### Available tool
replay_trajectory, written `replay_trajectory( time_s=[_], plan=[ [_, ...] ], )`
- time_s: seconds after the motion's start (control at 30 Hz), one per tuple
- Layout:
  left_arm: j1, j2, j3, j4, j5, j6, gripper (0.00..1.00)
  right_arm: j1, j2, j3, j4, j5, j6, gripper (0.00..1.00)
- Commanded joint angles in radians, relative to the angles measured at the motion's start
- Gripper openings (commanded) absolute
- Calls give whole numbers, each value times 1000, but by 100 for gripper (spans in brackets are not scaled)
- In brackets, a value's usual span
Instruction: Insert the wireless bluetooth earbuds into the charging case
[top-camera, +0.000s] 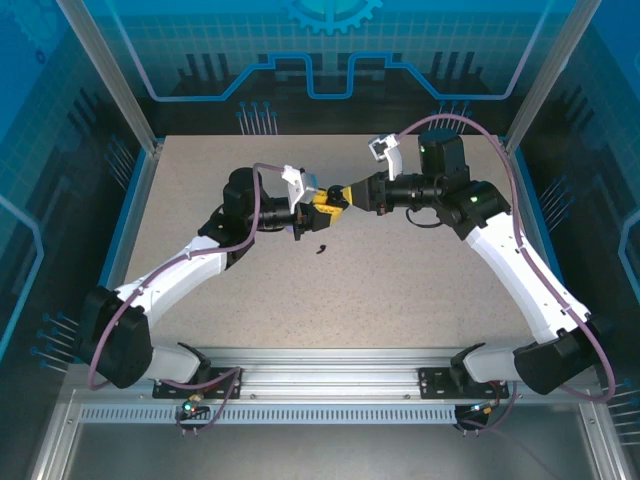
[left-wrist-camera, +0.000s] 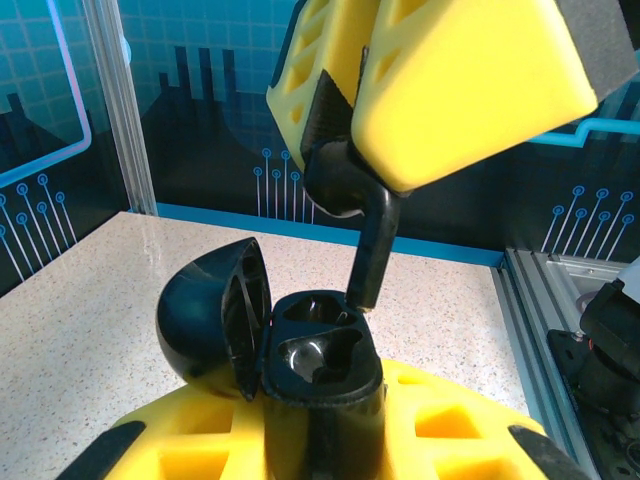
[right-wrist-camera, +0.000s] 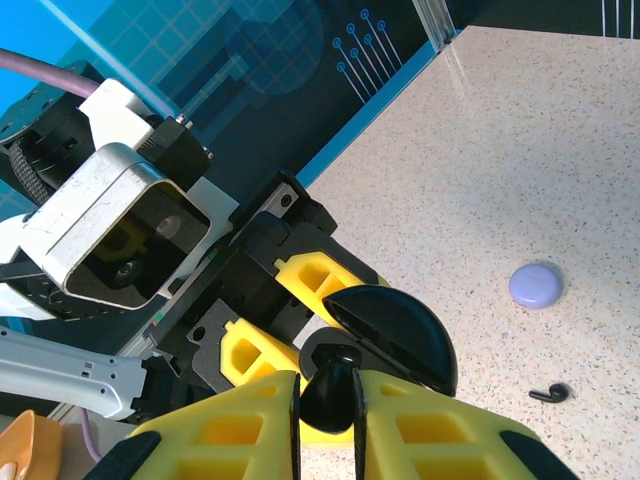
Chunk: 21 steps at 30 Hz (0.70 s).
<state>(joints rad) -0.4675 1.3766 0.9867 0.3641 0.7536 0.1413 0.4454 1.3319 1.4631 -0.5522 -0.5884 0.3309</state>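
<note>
The charging case (left-wrist-camera: 322, 385) is black, its lid (left-wrist-camera: 205, 318) swung open to the left and both sockets bare. My left gripper (left-wrist-camera: 320, 425) is shut on the case body and holds it upright above the table. My right gripper (right-wrist-camera: 327, 380) is shut on one black earbud (right-wrist-camera: 326, 402). In the left wrist view that earbud (left-wrist-camera: 370, 250) hangs stem down, its tip at the rim of the case's far socket. The two grippers meet mid-table, left gripper (top-camera: 318, 208) and right gripper (top-camera: 343, 195). The other earbud (top-camera: 322, 248) lies loose on the table just in front of them, also the earbud (right-wrist-camera: 549, 393).
A small lavender disc (right-wrist-camera: 536, 285) lies on the speckled tabletop (top-camera: 400, 290) near the loose earbud. Blue panels and metal posts wall in the table on the left, back and right.
</note>
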Motion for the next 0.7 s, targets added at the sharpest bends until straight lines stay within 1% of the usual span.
replay_trajectory(
  time_s=[0.0,0.4,0.67],
  plan=[
    [-8,-33,19,25,25,29,0,18,11,32,-19,-25,-18,21],
    [-12,-34,26,29,36,8,0,26,28,36,-24,-14,-24,21],
    [-13,-37,23,10,27,21,0,30,29,43,-44,2,-34,21]
  ],
)
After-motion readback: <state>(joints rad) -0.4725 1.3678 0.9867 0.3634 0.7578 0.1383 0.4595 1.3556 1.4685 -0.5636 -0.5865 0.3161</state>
